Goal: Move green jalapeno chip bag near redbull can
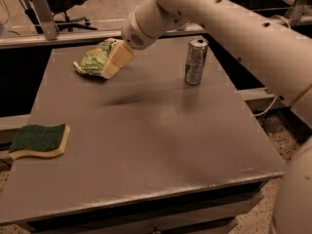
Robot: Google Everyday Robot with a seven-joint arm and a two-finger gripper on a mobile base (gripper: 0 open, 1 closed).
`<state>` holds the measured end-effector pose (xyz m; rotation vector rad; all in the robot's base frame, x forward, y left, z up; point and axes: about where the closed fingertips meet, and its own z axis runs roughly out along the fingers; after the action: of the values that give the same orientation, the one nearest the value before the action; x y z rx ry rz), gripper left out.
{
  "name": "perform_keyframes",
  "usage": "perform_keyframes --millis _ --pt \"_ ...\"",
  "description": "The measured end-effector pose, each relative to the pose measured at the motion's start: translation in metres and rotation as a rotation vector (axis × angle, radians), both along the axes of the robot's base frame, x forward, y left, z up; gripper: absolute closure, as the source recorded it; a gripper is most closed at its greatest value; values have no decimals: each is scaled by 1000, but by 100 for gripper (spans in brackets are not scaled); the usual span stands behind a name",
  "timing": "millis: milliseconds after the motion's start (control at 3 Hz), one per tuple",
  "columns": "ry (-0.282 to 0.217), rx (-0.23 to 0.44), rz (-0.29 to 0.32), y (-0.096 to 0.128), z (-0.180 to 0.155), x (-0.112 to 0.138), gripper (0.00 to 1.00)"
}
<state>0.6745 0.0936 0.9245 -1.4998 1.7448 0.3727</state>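
Observation:
The green jalapeno chip bag (93,60) lies crumpled at the far left of the grey table (146,145). My gripper (114,62) reaches down from the upper right and its tan fingers sit at the bag's right side, partly covering it. The redbull can (196,61) stands upright at the far right of the table, well to the right of the bag and the gripper.
A dark-green and yellow sponge (39,140) lies at the table's left edge. My white arm (219,18) crosses above the can's side of the table. A metal rail (58,38) and a chair base stand behind the table.

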Motion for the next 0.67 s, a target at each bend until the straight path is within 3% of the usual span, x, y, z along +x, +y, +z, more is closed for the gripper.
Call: perform_keyframes --millis 333,667 --pt "9 43 -7 36 -17 30 0" --pt "40 69 9 66 -32 44 0"
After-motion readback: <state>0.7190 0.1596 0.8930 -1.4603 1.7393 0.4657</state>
